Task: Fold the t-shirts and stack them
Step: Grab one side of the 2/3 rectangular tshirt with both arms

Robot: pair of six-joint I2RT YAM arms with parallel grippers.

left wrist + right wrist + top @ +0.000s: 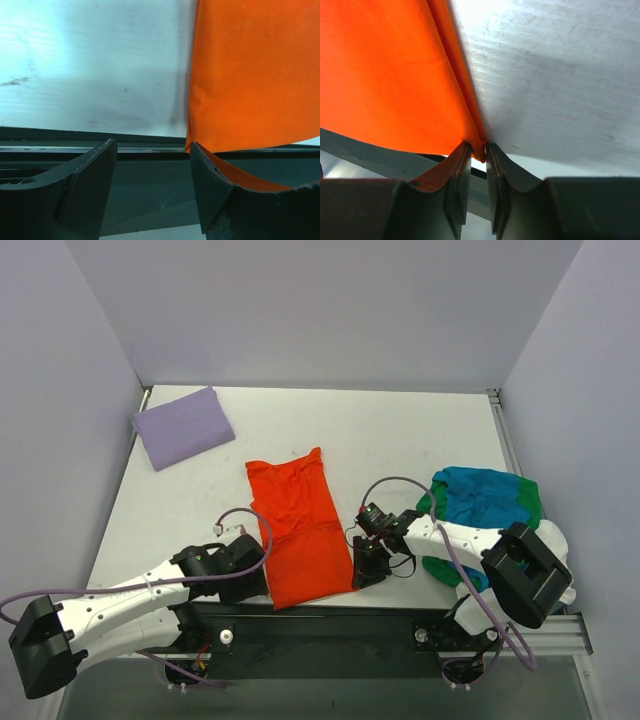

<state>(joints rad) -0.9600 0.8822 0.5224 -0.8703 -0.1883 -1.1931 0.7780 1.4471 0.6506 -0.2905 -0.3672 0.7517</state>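
While the right gripper [477,150] pinches the near right corner of the orange t-shirt [300,530], lying at the table's [400,440] near edge, the left gripper [152,145] moves jaws apart towards the near left corner. Both corners look wanted, probably to carry the hem over evenly.

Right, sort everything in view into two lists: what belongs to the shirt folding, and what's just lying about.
Belongs to the job:
orange-red shirt, spread at the near edge
lavender shirt, folded, far left
blue shirt and green shirt, heaped at right
right gripper, pinching the orange-red shirt's edge
left gripper, open

Just there:
table
walls
purple cables on the arms
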